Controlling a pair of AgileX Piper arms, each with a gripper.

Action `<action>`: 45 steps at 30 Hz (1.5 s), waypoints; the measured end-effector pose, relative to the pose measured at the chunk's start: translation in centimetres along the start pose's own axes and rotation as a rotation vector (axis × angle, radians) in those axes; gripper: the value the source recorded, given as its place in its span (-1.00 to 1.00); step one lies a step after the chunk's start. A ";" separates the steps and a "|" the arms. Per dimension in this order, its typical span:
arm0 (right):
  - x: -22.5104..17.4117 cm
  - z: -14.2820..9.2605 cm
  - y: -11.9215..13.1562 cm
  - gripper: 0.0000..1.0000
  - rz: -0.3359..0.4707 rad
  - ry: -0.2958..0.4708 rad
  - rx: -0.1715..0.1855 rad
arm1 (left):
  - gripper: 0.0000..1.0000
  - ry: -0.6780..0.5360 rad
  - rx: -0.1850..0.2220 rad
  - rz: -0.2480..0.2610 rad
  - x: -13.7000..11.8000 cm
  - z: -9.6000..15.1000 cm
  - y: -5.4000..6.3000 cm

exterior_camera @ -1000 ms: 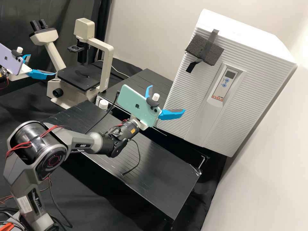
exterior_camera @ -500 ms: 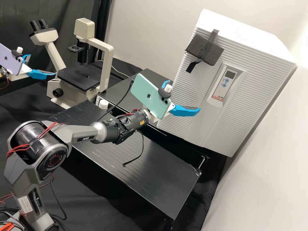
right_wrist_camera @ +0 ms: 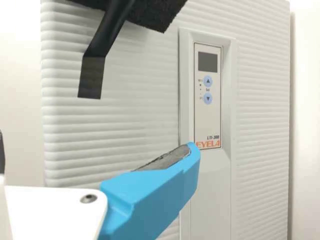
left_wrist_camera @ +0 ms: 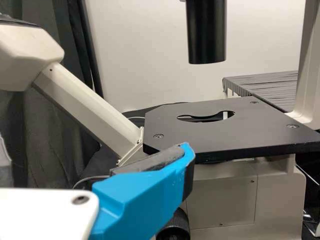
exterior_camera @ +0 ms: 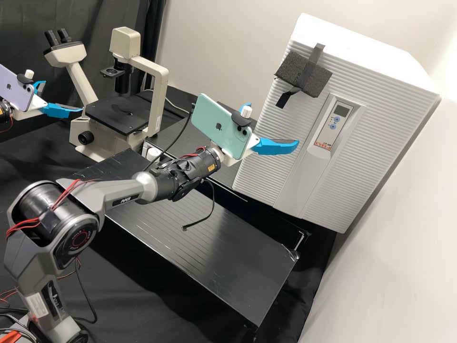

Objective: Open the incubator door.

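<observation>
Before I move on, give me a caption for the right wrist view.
One blue finger before the closed, ribbed white incubator door, with its control panel and dark foam block.

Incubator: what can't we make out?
- Interior: high view, behind the closed front.
- Front beneath the foam pad: high view, pad covers it.
- Part of the front: right wrist view, behind a finger of the right gripper.
- Rest of the foam pad: right wrist view, edge cuts it off.
</observation>
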 end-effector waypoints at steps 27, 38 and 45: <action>0.9 1.1 -0.5 -1.00 -0.015 -0.108 -0.022 | 1.00 0.000 0.000 0.000 0.0 0.0 0.0; 0.7 0.5 -1.0 -1.00 -0.032 -0.118 -0.051 | 1.00 0.000 0.000 0.000 0.0 0.0 0.0; 0.5 -0.1 -0.9 -1.00 -0.041 -0.119 -0.052 | 1.00 0.000 0.000 0.000 0.0 0.0 0.0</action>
